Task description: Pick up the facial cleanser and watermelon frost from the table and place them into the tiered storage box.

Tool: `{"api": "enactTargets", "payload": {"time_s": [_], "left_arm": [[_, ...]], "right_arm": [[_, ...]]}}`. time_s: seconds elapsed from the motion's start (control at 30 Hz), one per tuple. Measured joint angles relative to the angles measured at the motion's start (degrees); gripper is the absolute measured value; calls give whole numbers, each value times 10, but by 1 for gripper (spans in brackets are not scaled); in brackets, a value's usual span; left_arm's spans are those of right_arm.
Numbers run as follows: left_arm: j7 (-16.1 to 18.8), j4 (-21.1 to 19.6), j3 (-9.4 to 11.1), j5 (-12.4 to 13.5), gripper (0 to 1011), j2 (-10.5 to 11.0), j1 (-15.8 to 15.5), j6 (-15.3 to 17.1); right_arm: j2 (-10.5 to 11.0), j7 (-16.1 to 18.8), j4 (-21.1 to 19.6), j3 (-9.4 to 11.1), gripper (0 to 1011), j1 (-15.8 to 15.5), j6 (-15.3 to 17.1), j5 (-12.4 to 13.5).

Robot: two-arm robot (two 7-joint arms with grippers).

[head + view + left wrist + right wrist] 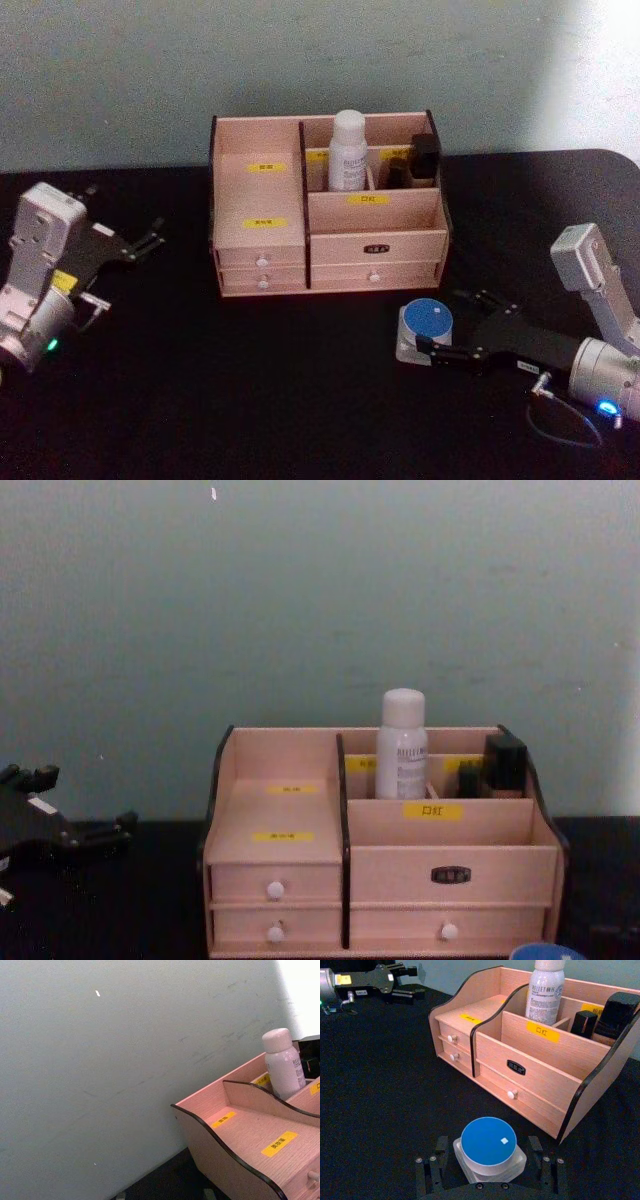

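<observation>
Straddles jar [486,1140] with right claw [488,1144] spread low, ready for a side pinch, since cleanser [348,150] already stands in box [260,255]; holds left claw [419,980] spread, idle aside.

A black table [200,400] carried two things. The light wooden tiered storage box [375,245] stood near the table's back edge. The watermelon frost [425,325], a squat clear jar with a blue lid, sat upright just in front of the box's right half, not touching it.
</observation>
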Motion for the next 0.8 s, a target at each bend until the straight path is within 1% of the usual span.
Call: {"api": "enactTargets", "payload": {"time_s": [0.2,0.47,0.8], "left_arm": [[0,0,0,0,1001,0,0,0],[0,0,0,0,1001,0,0,0],[0,0,0,0,1001,0,0,0]], "right_arm": [[0,2,4,-2,1003,0,0,-2],[-6,-2,13,-4,1003,3,-2,-8],[-11,2,25,-8,1003,11,-3,-13]]}}
